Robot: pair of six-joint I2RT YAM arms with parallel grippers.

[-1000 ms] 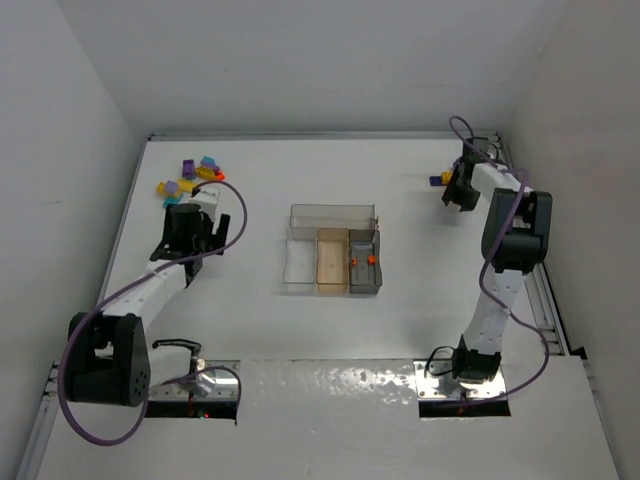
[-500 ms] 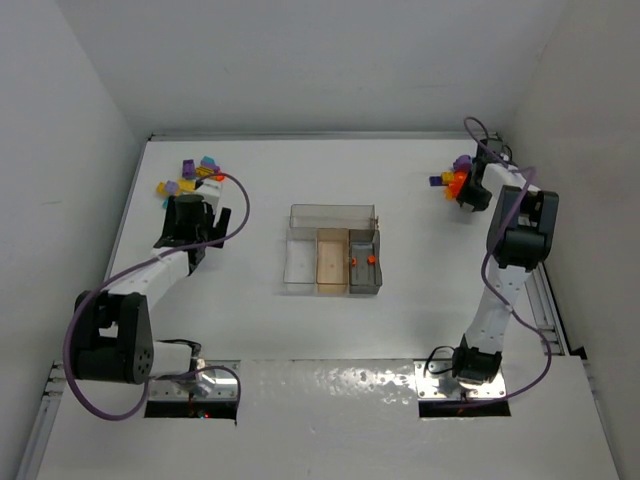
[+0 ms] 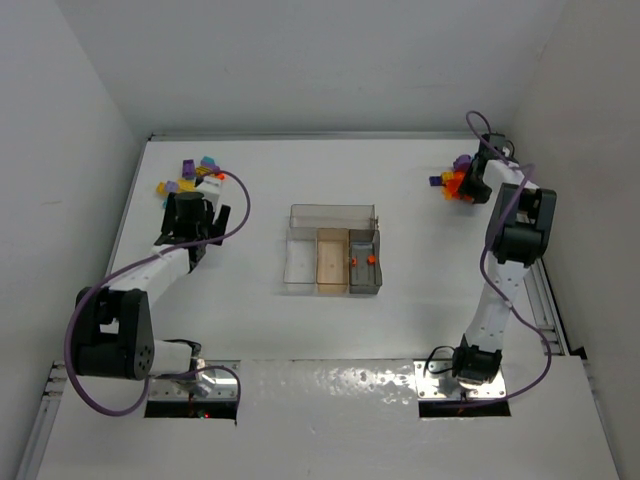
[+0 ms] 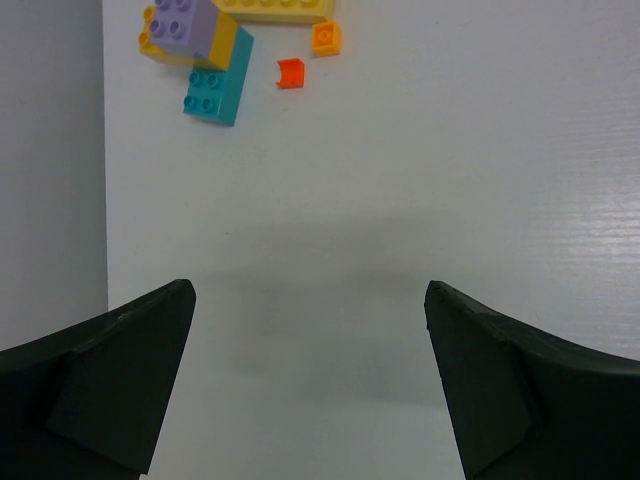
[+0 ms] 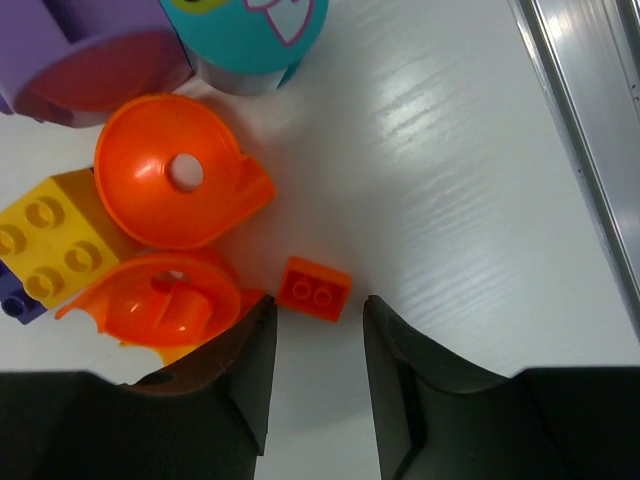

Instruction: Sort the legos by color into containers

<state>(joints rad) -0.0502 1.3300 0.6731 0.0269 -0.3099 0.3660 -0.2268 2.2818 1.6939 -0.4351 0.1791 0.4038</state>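
Note:
A small clear tray (image 3: 332, 213) with one wide section and three narrow ones sits mid-table; two orange pieces (image 3: 362, 260) lie in the grey section. A pile of yellow, purple and teal legos (image 3: 190, 173) lies far left; in the left wrist view I see a teal brick (image 4: 216, 88), a purple brick (image 4: 180, 22) and two small orange bricks (image 4: 290, 72). My left gripper (image 4: 308, 300) is open and empty, short of them. My right gripper (image 5: 318, 305) is open just below a small orange-red brick (image 5: 314, 289), beside round orange pieces (image 5: 170, 180) and a yellow brick (image 5: 50, 250).
A side wall (image 4: 50, 160) runs close along the left of the left pile. A metal rail (image 5: 585, 140) runs along the table's right edge near the right pile. A teal round piece (image 5: 245, 30) and a purple piece (image 5: 90, 60) lie at the back of that pile.
My right gripper has moved back and right onto the right pile. My left gripper has moved back toward the left pile.

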